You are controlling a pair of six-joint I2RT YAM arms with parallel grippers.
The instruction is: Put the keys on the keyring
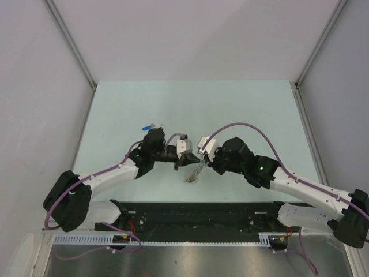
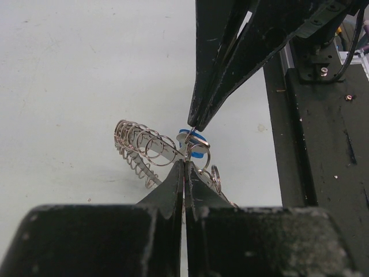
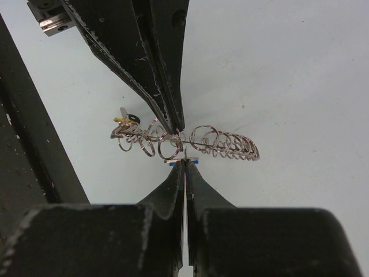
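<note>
A pale mint table [image 1: 115,104] is enclosed by plain grey walls [image 1: 190,34] w/ aluminium posts [image 1: 69,40] at the corners. A black base rail [image 1: 196,213] runs along the near edge.

From the top cam, the left arm [image 1: 109,176] is seen left of the keyring [image 1: 195,172] and the right arm [image 1: 300,184] right of it. A small blue item [image 1: 149,125] lies on the table up-left of the keyring, a detail given by neither wrist cam. Wire loops and key colours are not resolved from above.

In the left wrist cam the left gripper [image 2: 184,168] is seen w/ fingers pressed together, clamped on the keyring's edge. A blue key [image 2: 195,144] is shown just beyond, directly under the tips of the right gripper [image 2: 195,124]. In the right wrist cam that gripper's fingers are likewise closed, and the blue key appears to be pinched btwn them. Only in this view are a yellow key [image 3: 118,120] and a black key [image 3: 132,118] shown, at the keyring's left end.

The keyring is held where the two sets of fingertips meet and is seen from the side by both wrist cams. In the right wrist cam its long axis runs left-right, dipping slightly rightward. From above it is pointed away from the fingertips toward the base rail, slanted a little left.
</note>
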